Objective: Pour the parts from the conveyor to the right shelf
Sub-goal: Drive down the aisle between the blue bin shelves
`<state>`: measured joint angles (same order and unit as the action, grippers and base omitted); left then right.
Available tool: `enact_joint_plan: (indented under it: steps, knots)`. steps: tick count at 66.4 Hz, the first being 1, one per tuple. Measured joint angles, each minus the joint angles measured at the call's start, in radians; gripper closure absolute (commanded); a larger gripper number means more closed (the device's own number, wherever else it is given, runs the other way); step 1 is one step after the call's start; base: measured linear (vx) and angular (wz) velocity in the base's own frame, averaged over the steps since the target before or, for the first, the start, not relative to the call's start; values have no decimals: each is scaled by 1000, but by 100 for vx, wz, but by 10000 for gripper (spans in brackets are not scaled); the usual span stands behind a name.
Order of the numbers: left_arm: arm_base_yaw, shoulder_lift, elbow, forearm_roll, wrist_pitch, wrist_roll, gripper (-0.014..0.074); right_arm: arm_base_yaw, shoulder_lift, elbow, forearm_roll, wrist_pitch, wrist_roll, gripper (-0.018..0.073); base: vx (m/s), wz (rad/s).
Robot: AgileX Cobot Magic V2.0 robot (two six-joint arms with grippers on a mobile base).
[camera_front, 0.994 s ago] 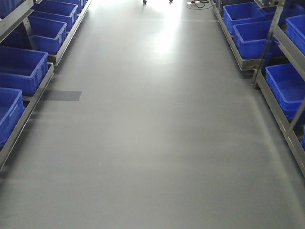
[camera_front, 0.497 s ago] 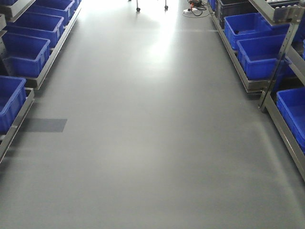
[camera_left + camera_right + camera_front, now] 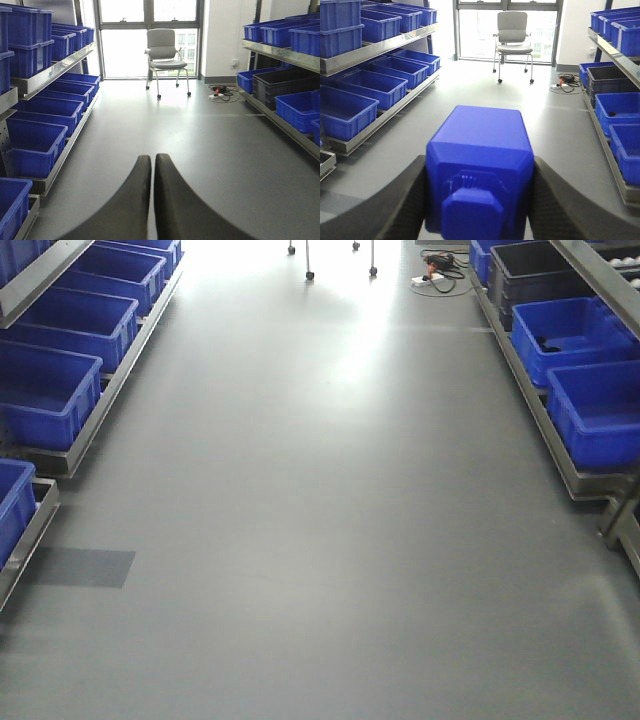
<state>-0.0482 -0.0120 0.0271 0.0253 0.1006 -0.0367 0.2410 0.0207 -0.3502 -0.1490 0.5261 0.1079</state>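
A bright-blue block with a square stud, one of the parts [image 3: 480, 145], fills the right wrist view, and my right gripper [image 3: 480, 170] is shut on its two sides above the grey floor. My left gripper [image 3: 152, 160] is shut with nothing between its dark fingers [image 3: 135, 200]. The right shelf [image 3: 556, 450], a steel rack holding blue bins, runs along the right of the aisle; the same right shelf [image 3: 280, 50] also shows in the left wrist view and the right shelf [image 3: 615, 52] in the right wrist view. The conveyor is out of view.
A matching rack of blue bins [image 3: 60, 390] lines the left side. An office chair [image 3: 166, 50] on castors stands at the aisle's far end by the window. A power strip with cable [image 3: 438, 270] lies on the floor near a black bin [image 3: 530, 275]. A dark floor patch [image 3: 80, 567] sits low left.
The front view has advanced down the aisle: the dark floor patch and the bins slid toward the bottom of the frame, and the chair's castors and the black bin came further into view.
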Motion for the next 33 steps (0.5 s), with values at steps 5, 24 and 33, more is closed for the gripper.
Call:
enact_joint_plan:
  steps: [5, 24, 33]
  knots:
    - [0, 0, 0, 0, 0, 0, 603, 0, 0, 0, 0, 0, 0, 564, 60, 13]
    - [0, 0, 0, 0, 0, 0, 603, 0, 0, 0, 0, 0, 0, 564, 58, 11]
    - [0, 0, 0, 0, 0, 0, 603, 0, 0, 0, 0, 0, 0, 564, 51, 22]
